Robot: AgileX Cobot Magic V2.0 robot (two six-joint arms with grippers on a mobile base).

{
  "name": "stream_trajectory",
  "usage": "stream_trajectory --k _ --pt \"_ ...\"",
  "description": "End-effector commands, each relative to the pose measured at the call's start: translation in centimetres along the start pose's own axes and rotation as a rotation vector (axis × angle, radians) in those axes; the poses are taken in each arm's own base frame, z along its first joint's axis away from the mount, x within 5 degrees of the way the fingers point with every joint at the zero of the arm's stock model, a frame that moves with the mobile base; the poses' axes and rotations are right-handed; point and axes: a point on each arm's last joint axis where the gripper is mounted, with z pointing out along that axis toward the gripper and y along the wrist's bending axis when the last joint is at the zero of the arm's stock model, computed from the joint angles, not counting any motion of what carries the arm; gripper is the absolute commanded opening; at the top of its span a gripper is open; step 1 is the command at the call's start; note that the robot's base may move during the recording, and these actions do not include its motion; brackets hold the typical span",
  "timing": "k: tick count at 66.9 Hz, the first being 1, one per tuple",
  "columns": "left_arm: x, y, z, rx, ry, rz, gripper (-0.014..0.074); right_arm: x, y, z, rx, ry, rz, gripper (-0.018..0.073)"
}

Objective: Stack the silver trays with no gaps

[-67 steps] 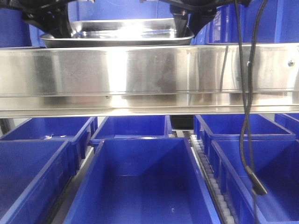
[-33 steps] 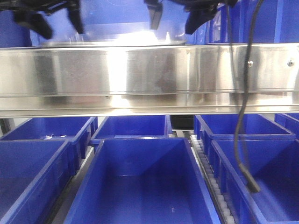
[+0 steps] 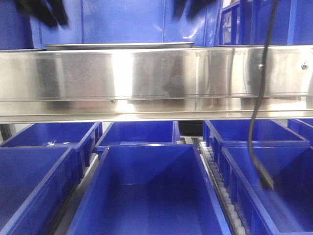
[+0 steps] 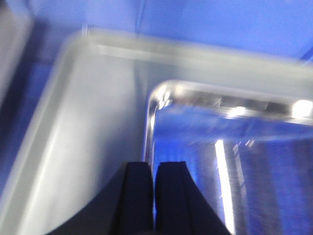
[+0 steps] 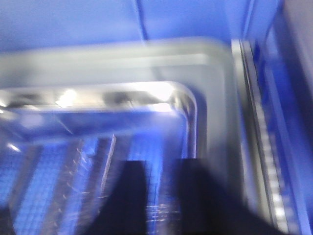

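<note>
The silver trays (image 3: 120, 46) lie behind the steel rail, and only a thin rim line shows above it. My left gripper (image 3: 46, 12) and right gripper (image 3: 193, 6) hang blurred well above that rim, touching nothing. In the left wrist view the left gripper (image 4: 153, 164) is shut with nothing in it, over the left side of the shiny tray (image 4: 234, 161) and its dull wide rim (image 4: 93, 122). The right wrist view shows the right gripper (image 5: 164, 164) open and empty over the tray's right corner (image 5: 215, 98). I cannot tell how the trays nest.
A long brushed-steel rail (image 3: 156, 78) crosses the front view and hides most of the shelf. Deep blue bins (image 3: 146, 191) fill the level below, with a roller strip (image 3: 220, 186) between them. A black cable (image 3: 257, 122) hangs at the right. Blue bins stand behind the trays.
The upper tray, held up a second ago, has gone down behind the rail. Both grippers let go and rose; the left one closed. The cable swung.
</note>
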Motion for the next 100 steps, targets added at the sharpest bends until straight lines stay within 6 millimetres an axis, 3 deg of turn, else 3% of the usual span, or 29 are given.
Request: stream_trajectory --k 1,17,29,44,59,67,81,100 --pt "-0.9 0.1 -2.0 0.017 -0.046 -0.019 0.0004 -1.2 0.1 -2.3 -0.035 -0.064 -0.014 -0.0022" --pt "-2.1 -0.1 -8.2 0.095 -0.172 -0.039 0.0000 -2.8 -0.1 -7.2 -0.099 -0.164 -0.063 -0.0022" --pt "-0.8 -0.6 -11.8 0.204 -0.291 0.003 0.0000 -2.9 -0.6 -10.4 -0.193 -0.277 -0.114 -0.0022" --pt "3.6 0.1 -13.8 0.352 -0.405 0.046 0.0000 0.1 -1.8 -13.6 -0.326 -0.381 -0.201 -0.0022" --pt "7.7 1.5 -15.4 0.494 -0.571 0.098 -0.0007 4.2 -4.5 -14.8 -0.339 -0.372 -0.258 -0.0022" --pt "9.6 2.7 -16.5 0.479 -0.597 0.158 -0.0007 5.9 -5.8 -15.9 -0.361 -0.419 -0.300 -0.0022" --pt "11.8 4.8 -19.5 0.487 -0.694 0.176 -0.0007 8.5 -8.2 -19.2 -0.442 -0.552 -0.321 -0.0022" --pt "13.6 6.3 -21.8 0.504 -0.778 0.166 -0.0007 11.1 -11.4 -22.9 -0.459 -0.648 -0.288 -0.0022"
